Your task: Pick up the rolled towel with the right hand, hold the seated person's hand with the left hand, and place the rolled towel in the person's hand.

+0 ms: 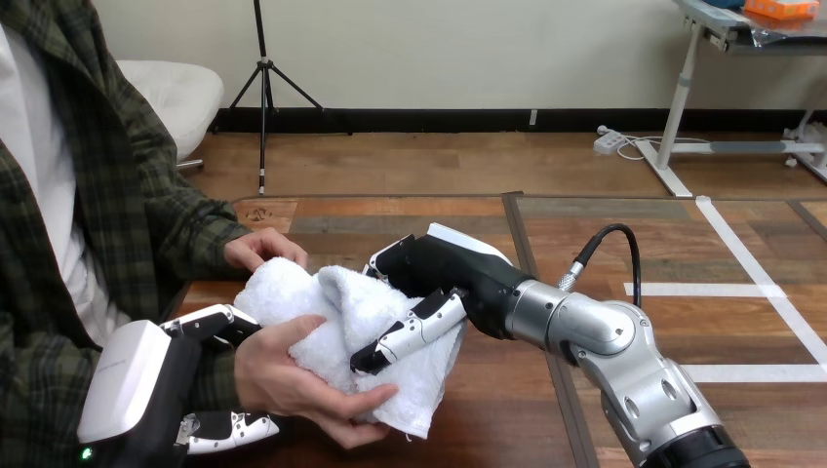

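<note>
We saw the right hand [449, 271] gripping the rolled towel [304, 300], the left hand [137, 382] clasping the person's wrist [239, 374]. Early release risked slippage.

White towel [336, 304] loosely bunched, lying in person's hand [283, 378].

The right hand [451, 269], reaching in from the right, pinches a bunched white towel [336, 310] between thumb and fingers. The towel lies in the person's lower hand [283, 378], whose wrist is clasped by the left hand [144, 378]. The person's upper hand [261, 248] touches the towel's far edge, above the wooden worktop [566, 249].
</note>
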`<state>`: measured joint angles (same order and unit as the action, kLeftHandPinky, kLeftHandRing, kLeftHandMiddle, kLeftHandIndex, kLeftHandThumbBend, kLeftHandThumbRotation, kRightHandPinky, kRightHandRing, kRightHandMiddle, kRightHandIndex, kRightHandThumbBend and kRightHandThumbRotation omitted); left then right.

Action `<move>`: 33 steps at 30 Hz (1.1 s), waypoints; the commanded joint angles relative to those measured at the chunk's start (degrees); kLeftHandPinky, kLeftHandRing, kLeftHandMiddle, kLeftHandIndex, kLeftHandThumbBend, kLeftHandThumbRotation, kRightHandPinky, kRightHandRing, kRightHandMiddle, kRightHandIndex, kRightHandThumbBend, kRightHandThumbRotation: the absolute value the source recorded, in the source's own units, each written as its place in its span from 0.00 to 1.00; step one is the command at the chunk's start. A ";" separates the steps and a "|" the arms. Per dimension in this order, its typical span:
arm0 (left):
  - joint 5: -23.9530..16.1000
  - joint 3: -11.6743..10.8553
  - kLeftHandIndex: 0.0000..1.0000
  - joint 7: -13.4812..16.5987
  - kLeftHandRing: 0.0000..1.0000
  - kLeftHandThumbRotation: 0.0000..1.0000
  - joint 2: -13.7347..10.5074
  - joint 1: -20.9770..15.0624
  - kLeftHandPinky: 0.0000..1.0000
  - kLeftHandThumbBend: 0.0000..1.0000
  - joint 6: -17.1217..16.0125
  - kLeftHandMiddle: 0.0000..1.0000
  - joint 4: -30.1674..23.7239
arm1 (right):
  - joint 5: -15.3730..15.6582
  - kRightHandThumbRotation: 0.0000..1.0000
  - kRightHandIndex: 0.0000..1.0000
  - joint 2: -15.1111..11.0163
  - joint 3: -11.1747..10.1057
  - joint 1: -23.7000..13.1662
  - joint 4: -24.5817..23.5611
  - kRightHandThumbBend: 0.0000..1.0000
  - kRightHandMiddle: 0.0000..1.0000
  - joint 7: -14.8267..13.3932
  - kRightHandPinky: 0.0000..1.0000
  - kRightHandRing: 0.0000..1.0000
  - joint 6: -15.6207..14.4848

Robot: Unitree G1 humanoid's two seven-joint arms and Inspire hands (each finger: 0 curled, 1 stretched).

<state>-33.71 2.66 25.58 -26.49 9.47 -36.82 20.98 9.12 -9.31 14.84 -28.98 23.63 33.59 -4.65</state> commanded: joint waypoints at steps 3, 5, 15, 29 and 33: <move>0.97 1.89 0.57 -1.12 0.50 0.00 1.92 -2.59 0.46 0.91 -1.36 0.53 -0.71 | -1.04 0.00 0.40 3.26 2.43 -2.70 -1.43 0.91 0.35 1.25 0.22 0.28 0.53; 0.97 1.93 0.57 -1.16 0.50 0.00 1.99 -2.68 0.46 0.91 -1.25 0.53 -0.82 | -0.79 0.00 0.41 3.44 2.90 -2.67 -1.56 0.91 0.35 1.27 0.22 0.28 0.25; 0.62 1.85 0.57 -0.67 0.50 0.02 1.89 -3.34 0.47 0.89 -1.51 0.54 -0.54 | -0.46 0.16 0.55 3.43 4.28 -2.56 -3.34 0.98 0.53 1.91 0.39 0.48 -1.18; 1.03 1.46 0.57 -1.30 0.49 0.03 1.60 -3.71 0.46 0.89 -1.13 0.54 0.25 | 0.21 0.43 0.83 1.62 4.60 -3.45 -4.66 1.00 0.82 3.31 0.68 0.78 -2.44; 0.65 1.39 0.57 -1.30 0.50 0.02 1.45 -4.16 0.46 0.90 -1.16 0.54 0.67 | 0.70 0.47 0.88 1.46 4.39 -3.65 -4.85 1.00 0.87 2.63 0.75 0.85 -3.12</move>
<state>-33.26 2.14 24.80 -26.57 9.53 -36.82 21.86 10.00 -9.80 16.92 -28.99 21.83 34.76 -7.66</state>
